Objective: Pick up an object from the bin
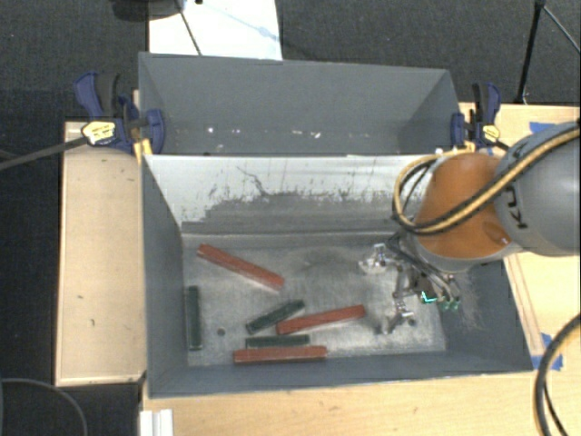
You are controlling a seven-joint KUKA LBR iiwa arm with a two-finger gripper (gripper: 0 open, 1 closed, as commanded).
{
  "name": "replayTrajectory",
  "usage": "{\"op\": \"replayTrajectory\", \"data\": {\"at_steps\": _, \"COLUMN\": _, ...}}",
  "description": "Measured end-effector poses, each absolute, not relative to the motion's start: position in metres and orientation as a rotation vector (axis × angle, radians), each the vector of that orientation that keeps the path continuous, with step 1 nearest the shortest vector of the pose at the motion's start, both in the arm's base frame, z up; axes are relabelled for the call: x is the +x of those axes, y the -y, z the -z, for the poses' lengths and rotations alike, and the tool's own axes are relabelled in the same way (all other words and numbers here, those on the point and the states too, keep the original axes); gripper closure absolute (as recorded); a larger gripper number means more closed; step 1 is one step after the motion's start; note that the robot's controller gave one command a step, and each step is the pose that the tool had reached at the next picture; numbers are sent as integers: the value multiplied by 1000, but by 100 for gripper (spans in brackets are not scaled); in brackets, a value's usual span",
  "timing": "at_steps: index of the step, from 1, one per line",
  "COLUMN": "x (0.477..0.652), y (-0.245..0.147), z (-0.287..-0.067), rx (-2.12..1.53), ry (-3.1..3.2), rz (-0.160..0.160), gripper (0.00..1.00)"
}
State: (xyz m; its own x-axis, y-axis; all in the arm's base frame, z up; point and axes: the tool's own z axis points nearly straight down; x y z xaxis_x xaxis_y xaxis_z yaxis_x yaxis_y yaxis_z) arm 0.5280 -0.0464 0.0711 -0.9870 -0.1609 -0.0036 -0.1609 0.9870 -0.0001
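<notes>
Grey sheet metal: bin, sloped walls, floor scuffed and scratched. Six slim bars are held, all lying flat on the floor.

1. Middle red-brown bar: long, straight, square-edged, matt. It is laid at a slight tilt, with its right end nearest the jaws, near them but apart. It is judged the likeliest pick.
2. Tilted dark green bar: shorter and of the same section. It is set just beside the left end of item 1; whether they touch cannot be told.
3. Flat dark green bar: laid just beside item 4.
4. Front red-brown bar: laid along the near wall.
5. Upper red-brown bar: laid aslant, well apart from the rest.
6. Left dark green bar: laid lengthwise by the left wall.

Jaws: placed low over bare floor in the bin's right part, under the arm's orange cover. Whether they are apart or together cannot be told.

Handling, as judged: item 1 would best be straddled across its narrow width, away from item 2. Rigid, smooth faces are expected, so a square, centred closure is advised to avoid pivoting or slip.
</notes>
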Motion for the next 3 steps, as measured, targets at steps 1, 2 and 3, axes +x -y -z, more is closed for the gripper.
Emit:
{"op": "replayTrajectory", "data": {"at_steps": 1, "x": 511, "y": 6, "z": -78, "rx": 51, "ry": -3133, "rz": -2, "gripper": 100}}
{"op": "replayTrajectory", "data": {"at_steps": 2, "x": 511, "y": 6, "z": -78, "rx": 48, "ry": -3133, "rz": -2, "gripper": 100}}
{"op": "replayTrajectory", "data": {"at_steps": 3, "x": 538, "y": 29, "z": -275, "rx": -163, "ry": -3137, "rz": 0, "gripper": 100}}
